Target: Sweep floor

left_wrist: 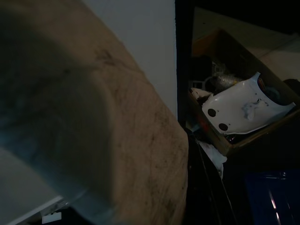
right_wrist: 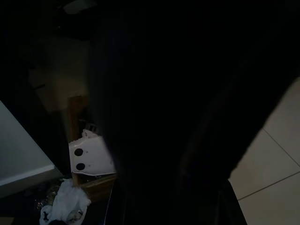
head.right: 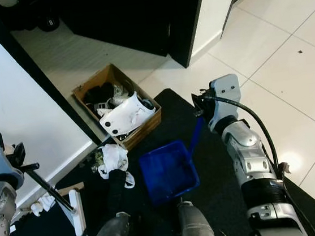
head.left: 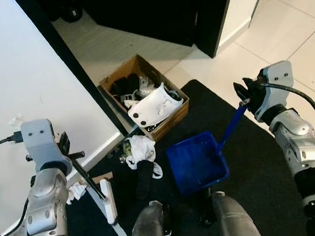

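- Now, left of the dustpan [head.left: 195,162], the left gripper [head.left: 65,144] clamps the broom [head.left: 91,182], head on the mat.
- Crumpled litter [head.left: 140,150] lies just beside the dustpan, unswept.
- Right gripper [head.left: 245,98] grips the dustpan's handle.

A white wall [head.left: 9,66] is running along beyond the left gripper [head.left: 65,144]. Pale floor tiles [head.left: 301,27] are lying past the right gripper [head.left: 244,94], a black mat [head.left: 260,169] below it. Ahead, possibly a dark cabinet [head.left: 151,10] is standing.
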{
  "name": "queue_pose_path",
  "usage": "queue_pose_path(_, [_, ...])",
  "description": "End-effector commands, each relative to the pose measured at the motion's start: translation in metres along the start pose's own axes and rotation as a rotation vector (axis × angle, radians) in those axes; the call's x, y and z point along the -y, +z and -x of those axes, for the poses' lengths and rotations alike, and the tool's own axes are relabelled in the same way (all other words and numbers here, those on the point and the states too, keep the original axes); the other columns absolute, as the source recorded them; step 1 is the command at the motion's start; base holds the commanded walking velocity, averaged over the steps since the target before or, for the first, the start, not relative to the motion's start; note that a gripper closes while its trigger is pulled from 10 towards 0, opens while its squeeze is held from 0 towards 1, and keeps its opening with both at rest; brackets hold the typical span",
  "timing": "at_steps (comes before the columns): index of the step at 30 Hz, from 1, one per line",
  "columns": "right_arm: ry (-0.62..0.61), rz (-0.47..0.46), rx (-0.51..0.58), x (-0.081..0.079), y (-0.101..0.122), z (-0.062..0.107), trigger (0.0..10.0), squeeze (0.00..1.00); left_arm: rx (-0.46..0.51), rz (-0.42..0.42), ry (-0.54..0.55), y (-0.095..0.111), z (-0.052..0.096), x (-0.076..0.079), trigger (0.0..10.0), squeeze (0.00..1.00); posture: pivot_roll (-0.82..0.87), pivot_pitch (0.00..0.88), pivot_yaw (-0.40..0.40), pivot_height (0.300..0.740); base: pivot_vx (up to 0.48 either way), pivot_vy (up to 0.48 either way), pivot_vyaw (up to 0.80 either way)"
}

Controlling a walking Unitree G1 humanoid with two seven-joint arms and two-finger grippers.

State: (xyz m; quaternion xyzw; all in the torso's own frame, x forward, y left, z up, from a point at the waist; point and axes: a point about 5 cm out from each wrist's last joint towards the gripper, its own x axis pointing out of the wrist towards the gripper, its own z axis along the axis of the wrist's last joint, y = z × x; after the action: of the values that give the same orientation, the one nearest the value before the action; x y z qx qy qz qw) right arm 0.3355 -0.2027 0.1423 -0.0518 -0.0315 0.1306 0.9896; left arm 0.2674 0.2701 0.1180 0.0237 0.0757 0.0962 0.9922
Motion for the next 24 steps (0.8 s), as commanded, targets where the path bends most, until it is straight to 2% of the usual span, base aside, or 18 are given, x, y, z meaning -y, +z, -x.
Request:
queue_pose_path(1, [-0.006, -0.008, 0.005, 0.0, -0.004, 0.004, 10.0, 0.0, -0.011, -0.037, 0.013, -0.005, 0.003, -0.005, 10.0, 0.0, -0.01, 0.293, 0.072, 0.74, 0.0, 0.0, 0.0])
queue_pose_path(8, [-0.007, -0.019, -0.001, -0.003, -0.009, 0.003, 10.0, 0.0, -0.016, -0.04, 0.014, -0.006, 0.005, -0.006, 10.0, 0.0, 0.01, 0.303, 0.069, 0.74, 0.0, 0.0, 0.0])
queue_pose_path(24, [0.033, -0.014, 0.003, -0.022, -0.013, -0.01, 10.0, 0.0, -0.019, -0.037, 0.03, -0.008, 0.012, -0.009, 10.0, 0.0, 0.04, 0.319, 0.054, 0.74, 0.0, 0.0, 0.0])
